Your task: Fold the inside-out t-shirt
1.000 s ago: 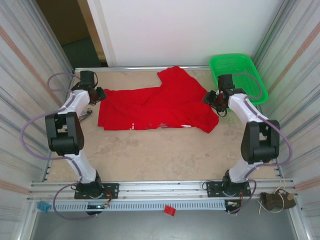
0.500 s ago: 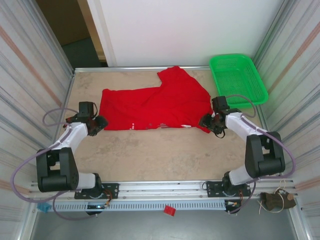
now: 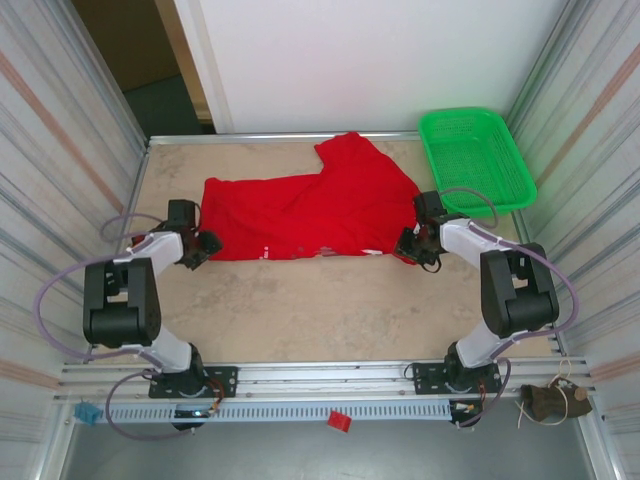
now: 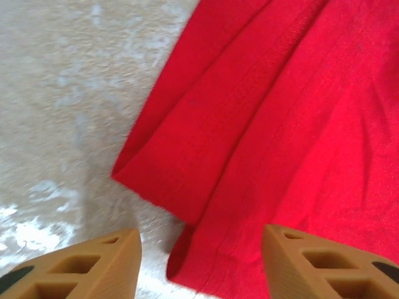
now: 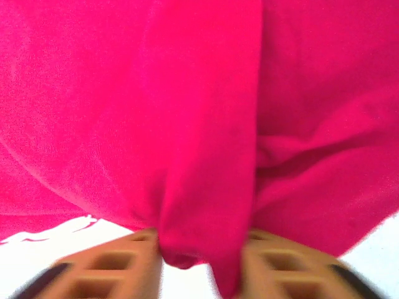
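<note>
Orange-tan fingers [image 5: 112,265] of our right gripper [image 5: 199,240] press from both sides on a bunched fold of red cloth, clenched on it as far as the wrist view lets us judge, with a scrap of white lettering [image 5: 56,232] just beside them. On the other side, the fingers [image 4: 93,271] of our left gripper [image 4: 201,233] stand apart and released. A layered corner of the cloth lies between them, but neither finger touches it. Moving outward, we see the inside-out t-shirt [image 3: 310,205] spread mostly flat across the far half of the table [image 3: 320,310], one part reaching up toward the far edge. Our two grippers sit low at its near corners, left and right. The green basket [image 3: 475,155] stands apart at the far right, with nothing to do here. We judge the work to be at its very start — no clean fold is laid over yet, and the body of the shirt lies open. One corner seems secured and the other waits to be pinched. After that, every fold of the task is left to make.
</note>
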`<move>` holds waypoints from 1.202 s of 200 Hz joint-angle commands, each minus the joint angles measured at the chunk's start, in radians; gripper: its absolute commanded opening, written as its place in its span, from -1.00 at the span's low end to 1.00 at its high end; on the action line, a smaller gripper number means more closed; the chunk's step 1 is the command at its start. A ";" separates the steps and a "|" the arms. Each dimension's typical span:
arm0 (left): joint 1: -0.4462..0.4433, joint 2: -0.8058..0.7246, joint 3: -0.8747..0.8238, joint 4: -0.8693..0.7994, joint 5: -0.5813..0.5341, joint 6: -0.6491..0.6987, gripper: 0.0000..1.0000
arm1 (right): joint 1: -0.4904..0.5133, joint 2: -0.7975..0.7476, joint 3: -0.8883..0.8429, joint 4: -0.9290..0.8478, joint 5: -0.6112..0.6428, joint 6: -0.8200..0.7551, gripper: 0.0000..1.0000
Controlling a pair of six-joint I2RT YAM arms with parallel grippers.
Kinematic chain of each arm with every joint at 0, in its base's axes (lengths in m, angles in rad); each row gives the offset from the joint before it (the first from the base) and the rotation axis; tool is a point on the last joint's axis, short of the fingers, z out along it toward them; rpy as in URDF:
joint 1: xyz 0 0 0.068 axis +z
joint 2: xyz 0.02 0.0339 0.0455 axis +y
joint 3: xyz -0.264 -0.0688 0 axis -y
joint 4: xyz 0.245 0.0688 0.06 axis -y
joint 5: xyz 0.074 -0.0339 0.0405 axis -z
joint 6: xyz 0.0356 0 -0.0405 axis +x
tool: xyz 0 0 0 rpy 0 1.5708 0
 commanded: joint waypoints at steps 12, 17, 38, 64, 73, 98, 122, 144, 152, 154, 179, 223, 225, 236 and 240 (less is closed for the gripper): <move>-0.010 0.043 0.042 0.034 0.047 0.038 -0.78 | -0.012 -0.016 0.025 -0.022 -0.010 -0.022 -1.00; -0.010 0.037 0.039 0.031 0.046 0.041 -0.97 | -0.016 -0.029 0.023 -0.029 -0.010 -0.025 -1.00; -0.007 -0.043 0.001 0.014 0.029 0.043 -1.00 | -0.041 -0.114 0.007 -0.077 -0.010 -0.034 -1.00; 0.015 -0.211 -0.087 -0.032 0.016 0.003 -1.00 | -0.078 -0.238 -0.025 -0.163 -0.002 -0.041 -1.00; 0.025 -0.273 -0.127 -0.042 0.012 -0.026 -1.00 | -0.094 -0.281 -0.046 -0.183 -0.005 -0.031 -1.00; 0.047 -0.401 -0.236 -0.058 0.008 -0.105 -1.00 | -0.148 -0.365 -0.115 -0.217 -0.011 0.000 -1.00; 0.071 -0.444 -0.306 -0.067 0.030 -0.155 -0.92 | -0.187 -0.385 -0.169 -0.213 -0.028 0.012 -1.00; 0.078 -0.489 -0.321 -0.109 0.041 -0.153 -0.39 | -0.190 -0.362 -0.191 -0.199 -0.048 0.007 -1.00; 0.078 -0.527 -0.322 -0.127 0.034 -0.146 -0.27 | -0.191 -0.355 -0.200 -0.186 -0.064 0.005 -1.00; 0.078 -0.535 -0.322 -0.130 0.031 -0.143 -0.26 | -0.191 -0.354 -0.200 -0.184 -0.067 0.004 -1.00; 0.076 -0.641 -0.288 -0.172 0.002 -0.088 -0.02 | -0.184 -0.333 -0.199 -0.161 -0.104 -0.005 -0.30; 0.062 -0.404 -0.138 -0.054 0.113 0.056 0.08 | -0.175 -0.350 -0.098 -0.204 -0.049 -0.044 -0.07; 0.058 -0.382 -0.124 -0.054 0.112 0.064 0.08 | -0.174 -0.349 -0.091 -0.205 -0.040 -0.046 -0.07; 0.035 -0.267 -0.058 -0.039 0.115 0.104 0.08 | -0.181 -0.331 -0.055 -0.212 -0.014 -0.062 -0.04; 0.025 -0.228 -0.036 -0.034 0.117 0.116 0.08 | -0.185 -0.322 -0.043 -0.212 -0.011 -0.066 -0.03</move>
